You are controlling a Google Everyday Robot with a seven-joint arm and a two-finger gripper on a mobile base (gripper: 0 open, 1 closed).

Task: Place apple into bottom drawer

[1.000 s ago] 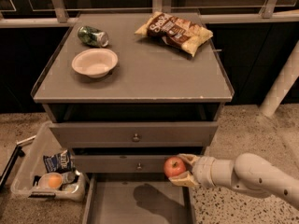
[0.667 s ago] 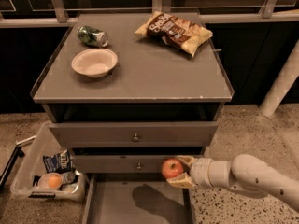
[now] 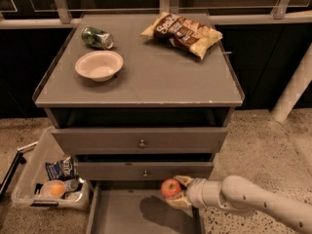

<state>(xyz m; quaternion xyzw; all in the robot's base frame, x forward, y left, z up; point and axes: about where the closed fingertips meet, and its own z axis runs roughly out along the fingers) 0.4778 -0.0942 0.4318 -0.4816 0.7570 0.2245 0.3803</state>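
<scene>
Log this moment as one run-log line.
gripper: shut on apple, above right side of open bottom drawer | apple: held, not yet released | next: probably lower, release

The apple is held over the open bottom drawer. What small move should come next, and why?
Probably lower the gripper a little. It holds the apple over the right part of the bottom drawer, and the apple's shadow lies on the bare grey floor below, so the apple seems not to rest there yet. Releasing from lower should limit rolling.
</scene>
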